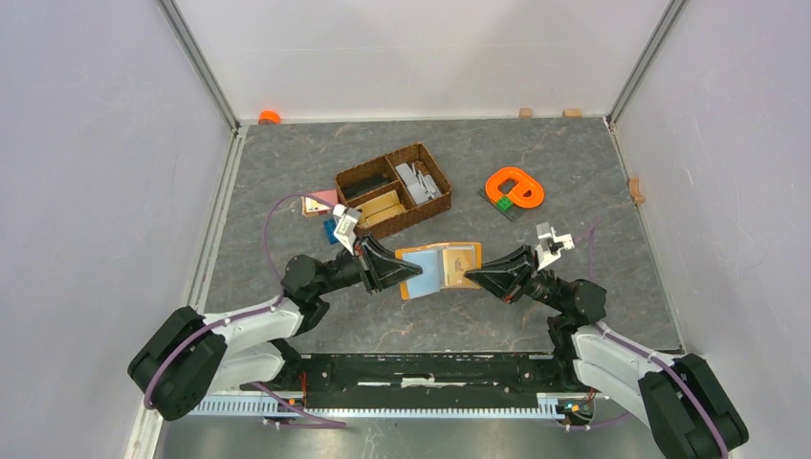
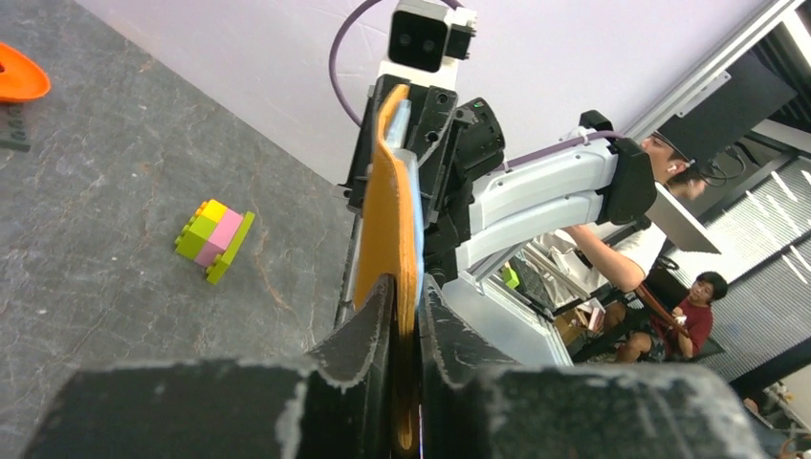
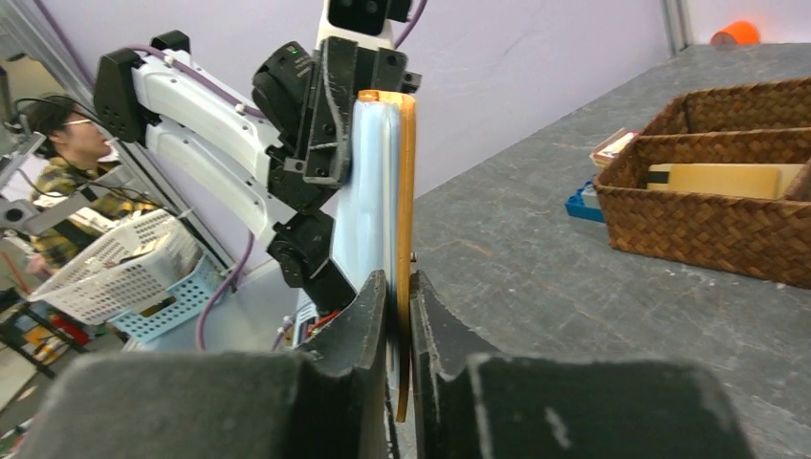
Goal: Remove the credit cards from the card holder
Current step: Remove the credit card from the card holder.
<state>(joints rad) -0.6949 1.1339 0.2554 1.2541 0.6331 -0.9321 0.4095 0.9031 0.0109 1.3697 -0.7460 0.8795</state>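
From where I stand, the left claw (image 2: 404, 308) is pinched shut on the mustard-orange edge of the card holder (image 1: 449, 263), its two dark fingers (image 2: 368, 325) pressing the leather from either side. The holder is held between the two arms over the middle of the counter (image 1: 536, 316). It is spread open, with its light blue panel at the 9 o'clock side and its tan panel at the 3 o'clock side. It is lifted well clear of the counter. The right claw (image 3: 400, 311) comes in from 3 o'clock and is closed on the holder's other edge, so each arm has one side.

The wicker basket (image 1: 426, 212) lies at about 11 o'clock from the holder, and an orange ring (image 1: 497, 182) at about 1 o'clock, both well apart from it.

As I judge it, the job is barely started. The holder is opened and steadied, but I see no card slid out of a pocket or held in either claw. Every card is yet to be drawn out and set down
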